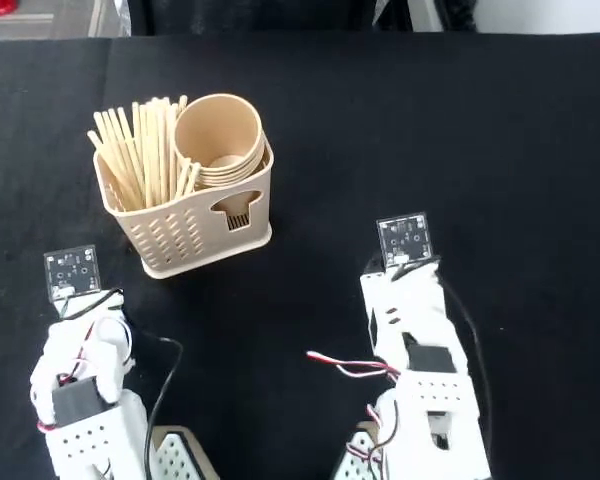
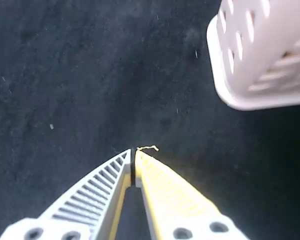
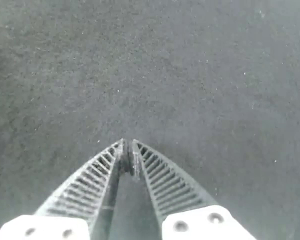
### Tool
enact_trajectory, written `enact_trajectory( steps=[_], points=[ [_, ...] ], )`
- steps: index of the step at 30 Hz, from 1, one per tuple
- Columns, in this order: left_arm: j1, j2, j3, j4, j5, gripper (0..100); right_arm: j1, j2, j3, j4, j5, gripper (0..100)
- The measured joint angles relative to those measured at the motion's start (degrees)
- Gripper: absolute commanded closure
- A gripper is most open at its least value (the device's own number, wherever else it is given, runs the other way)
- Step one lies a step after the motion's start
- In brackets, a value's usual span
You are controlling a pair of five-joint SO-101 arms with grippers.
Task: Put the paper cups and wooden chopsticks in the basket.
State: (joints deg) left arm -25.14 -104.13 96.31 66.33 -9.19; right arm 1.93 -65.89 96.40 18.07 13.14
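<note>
A beige slotted basket [image 1: 202,230] stands on the black table, left of centre. Inside it, a stack of paper cups [image 1: 220,140] leans at the right and several wooden chopsticks [image 1: 140,155] stand at the left. A corner of the basket [image 2: 260,60] appears in the left wrist view. My left gripper [image 2: 134,151] is shut with nothing in it, low over the bare cloth in front of the basket. My right gripper [image 3: 127,145] is shut too, holding nothing, over bare cloth. Both arms sit folded near the table's front edge, the left arm [image 1: 80,370] and the right arm [image 1: 420,350].
Black cloth [image 1: 430,140] covers the whole table. A red-and-white cable [image 1: 345,365] loops out beside the right arm. A red object [image 1: 0,6] lies beyond the table's far left corner.
</note>
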Motion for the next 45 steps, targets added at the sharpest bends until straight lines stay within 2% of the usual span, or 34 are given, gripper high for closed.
enact_trajectory(
  steps=[7, 15, 25, 27, 32, 45],
  points=[
    [0.0, 0.0, 0.0, 6.2, -0.1, 97, 0.0, -4.8, 0.4, 10.8, 0.0, 98.5],
    [0.0, 0.0, 0.0, 6.5, -0.1, 97, 0.0, -14.2, 0.8, 23.7, 0.1, 98.5],
    [0.0, 0.0, 0.0, 6.5, -0.1, 97, 0.1, -31.7, 0.9, 49.5, 0.1, 98.5],
    [0.0, 0.0, 0.0, 6.5, -0.1, 97, 0.1, -35.0, 0.7, 52.1, 0.1, 98.5],
    [0.0, 0.0, 0.0, 6.5, -0.1, 97, 0.1, -37.2, 0.6, 55.6, 0.2, 98.5],
    [0.0, 0.0, 0.0, 6.5, -0.1, 97, 0.1, -37.2, 0.6, 55.6, 0.2, 98.5]
  ],
)
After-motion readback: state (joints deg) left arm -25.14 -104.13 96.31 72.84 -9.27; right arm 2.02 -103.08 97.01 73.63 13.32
